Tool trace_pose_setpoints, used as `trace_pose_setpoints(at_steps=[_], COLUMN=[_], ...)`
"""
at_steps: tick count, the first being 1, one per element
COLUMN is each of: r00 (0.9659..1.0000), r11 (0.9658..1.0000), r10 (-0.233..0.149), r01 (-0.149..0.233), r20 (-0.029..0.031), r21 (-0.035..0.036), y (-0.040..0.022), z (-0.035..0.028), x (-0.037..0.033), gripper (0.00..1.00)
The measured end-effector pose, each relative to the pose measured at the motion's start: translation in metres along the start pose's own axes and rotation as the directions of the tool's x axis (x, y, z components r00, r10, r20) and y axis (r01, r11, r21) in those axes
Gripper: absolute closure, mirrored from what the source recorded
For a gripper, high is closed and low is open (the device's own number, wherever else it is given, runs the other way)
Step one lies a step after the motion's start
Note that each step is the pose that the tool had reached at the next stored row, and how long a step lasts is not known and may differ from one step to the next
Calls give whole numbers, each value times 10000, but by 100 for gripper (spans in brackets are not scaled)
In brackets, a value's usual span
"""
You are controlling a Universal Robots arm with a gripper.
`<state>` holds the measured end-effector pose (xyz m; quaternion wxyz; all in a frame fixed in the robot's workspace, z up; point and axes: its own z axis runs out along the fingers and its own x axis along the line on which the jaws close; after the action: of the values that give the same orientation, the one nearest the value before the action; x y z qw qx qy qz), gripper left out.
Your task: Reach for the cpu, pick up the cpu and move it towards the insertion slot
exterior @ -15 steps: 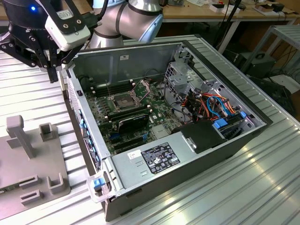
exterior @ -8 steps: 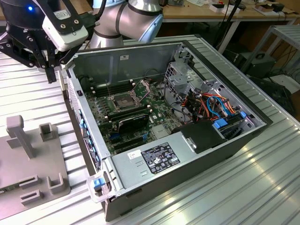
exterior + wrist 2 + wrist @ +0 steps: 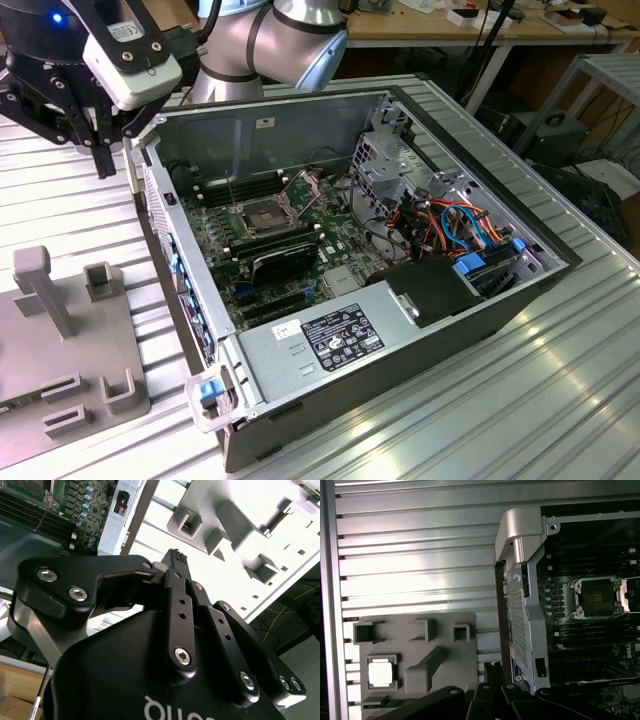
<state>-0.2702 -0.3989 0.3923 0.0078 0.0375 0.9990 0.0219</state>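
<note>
Cpu (image 3: 381, 674) count one, insertion slot (image 3: 596, 596) one

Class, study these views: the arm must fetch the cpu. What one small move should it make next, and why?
Probably carry the gripper across over the grey fixture towards the cpu. The cpu lies flat in its recess, untouched, while the gripper, shut and empty, hangs over the ribbed table between the fixture and the computer case.

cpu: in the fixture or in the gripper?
In the fixture. The cpu lies flat in a recess of the grey fixture in the first wrist view; the gripper is apart from it.
</note>
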Motion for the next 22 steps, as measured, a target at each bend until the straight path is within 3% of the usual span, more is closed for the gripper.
trace_pose_setpoints(at_steps=[22], r00=[10000], r11=[10000], r10=[-1], r01=[1], r20=[0], r21=[0], y=[-15], z=[-4], x=[204], gripper=[89])
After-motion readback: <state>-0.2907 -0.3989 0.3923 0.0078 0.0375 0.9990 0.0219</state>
